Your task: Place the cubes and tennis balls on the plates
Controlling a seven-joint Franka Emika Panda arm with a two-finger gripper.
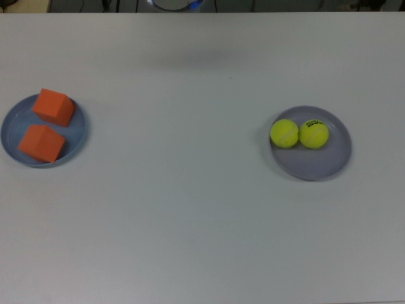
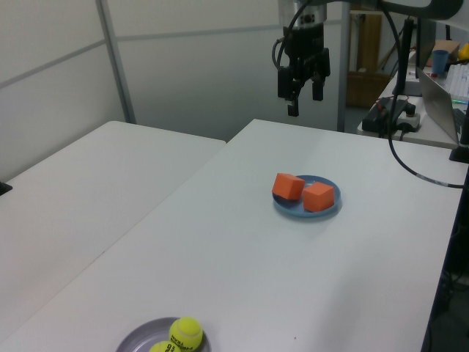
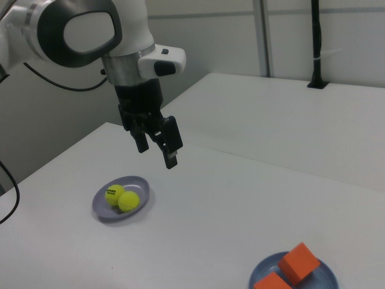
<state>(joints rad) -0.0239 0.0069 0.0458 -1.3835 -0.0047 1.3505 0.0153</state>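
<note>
Two orange cubes [image 1: 54,106] [image 1: 42,143] rest side by side on the light blue plate [image 1: 79,130] at the top view's left; the cubes [image 2: 289,186] [image 2: 319,196] also show in the left view. Two tennis balls [image 1: 284,133] [image 1: 314,133] touch each other on the lavender-grey plate [image 1: 316,166] at the top view's right; the ball nearer that side bears a black logo. My gripper [image 2: 305,101] hangs open and empty high above the middle of the table's length, away from both plates. In the right view the gripper [image 3: 157,153] appears higher up and to the right of the plate [image 3: 142,183] with the balls.
A second white table [image 2: 80,191] adjoins at the left view's left, with a seam between the two. A power strip and cables [image 2: 396,114] and a laptop [image 2: 440,92] sit past the table at the left view's right. A black post [image 3: 315,42] stands behind.
</note>
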